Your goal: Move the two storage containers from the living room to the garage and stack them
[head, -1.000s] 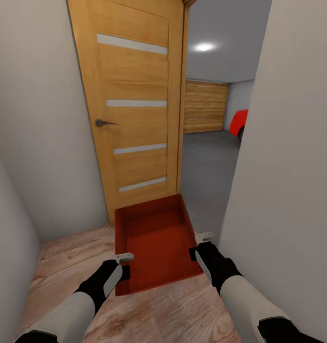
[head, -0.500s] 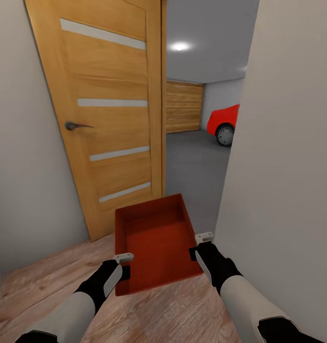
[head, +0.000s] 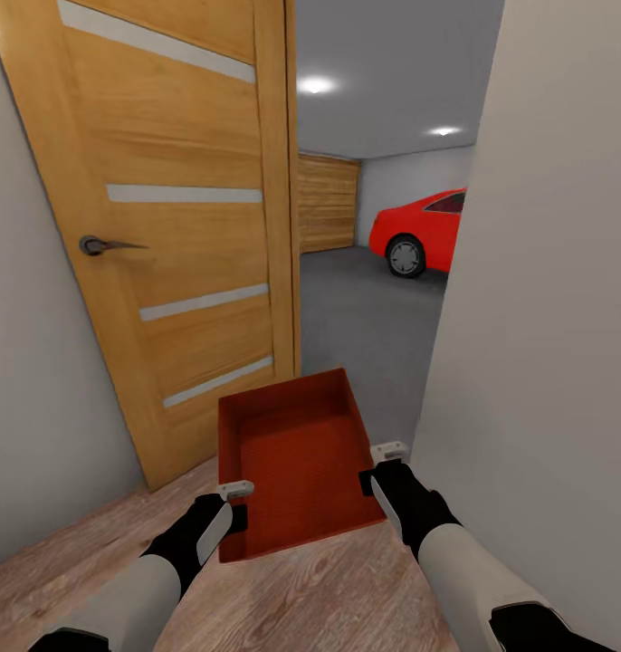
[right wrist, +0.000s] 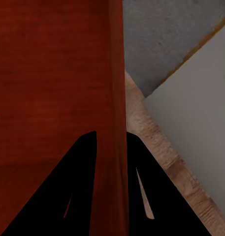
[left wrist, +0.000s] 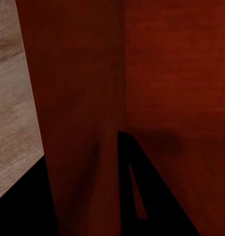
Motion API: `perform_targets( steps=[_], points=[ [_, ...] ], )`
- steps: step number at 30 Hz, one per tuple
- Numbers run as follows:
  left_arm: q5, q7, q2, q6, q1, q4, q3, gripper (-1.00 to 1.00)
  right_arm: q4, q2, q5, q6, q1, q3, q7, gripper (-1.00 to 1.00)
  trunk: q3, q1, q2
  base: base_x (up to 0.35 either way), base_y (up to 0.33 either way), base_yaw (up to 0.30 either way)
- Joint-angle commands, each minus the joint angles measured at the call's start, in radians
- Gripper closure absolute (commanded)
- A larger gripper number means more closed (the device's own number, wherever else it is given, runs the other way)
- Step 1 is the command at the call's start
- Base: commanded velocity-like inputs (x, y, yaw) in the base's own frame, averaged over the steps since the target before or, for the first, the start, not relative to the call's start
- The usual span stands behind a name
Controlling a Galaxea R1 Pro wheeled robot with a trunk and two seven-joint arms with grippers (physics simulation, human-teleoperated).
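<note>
Left gripper (head: 235, 503) is clamped on the bin's (head: 297, 457) left wall; right gripper (head: 376, 465) is clamped on its right wall, fingers (right wrist: 82, 187) straddling the rim. The bin is held level above the wood floor (head: 329, 598) at the doorway. Open door (head: 166, 226) to the left, white wall (head: 546, 317) to the right. Beyond: grey concrete floor (head: 365, 317) and a red car (head: 419, 231).

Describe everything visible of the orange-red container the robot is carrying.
The storage container is an open-topped rectangular orange-red bin with low straight walls and a flat, finely textured bottom, and nothing in it. It is held level above the wood plank floor, pointing toward the doorway. The left gripper pinches its left wall, the right gripper its right wall, a finger on each side, as the wrist views show.
</note>
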Motion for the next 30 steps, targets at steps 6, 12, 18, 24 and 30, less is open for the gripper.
perform_targets(
  steps=[6,12,18,24,30],
  points=[
    [0.000,0.000,0.000,0.002,0.000,0.001,0.013,1.00,-0.004,0.000,-0.070,-0.021,-0.001,-0.005,0.040,1.00,0.000,0.000,0.000,0.151,0.103,-0.004],
    [-0.001,0.000,0.000,0.003,0.000,0.001,0.014,1.00,-0.003,0.001,-0.070,-0.021,-0.001,-0.005,0.039,1.00,0.000,0.000,0.000,0.011,0.007,-0.070],
    [0.000,0.000,0.000,0.003,0.000,0.001,0.014,1.00,-0.004,0.000,-0.070,-0.021,-0.001,-0.005,0.040,1.00,0.000,0.000,0.000,0.060,0.114,-0.180],
    [0.000,0.000,0.000,0.003,0.000,0.001,0.014,1.00,-0.004,0.000,-0.070,-0.021,-0.001,-0.005,0.039,1.00,0.000,0.000,0.000,0.142,0.248,-0.019],
    [0.000,0.000,0.000,0.003,0.000,0.001,0.014,1.00,-0.003,0.000,-0.070,-0.021,-0.001,-0.005,0.039,1.00,0.000,0.000,0.000,0.157,0.263,-0.083]
  ],
)
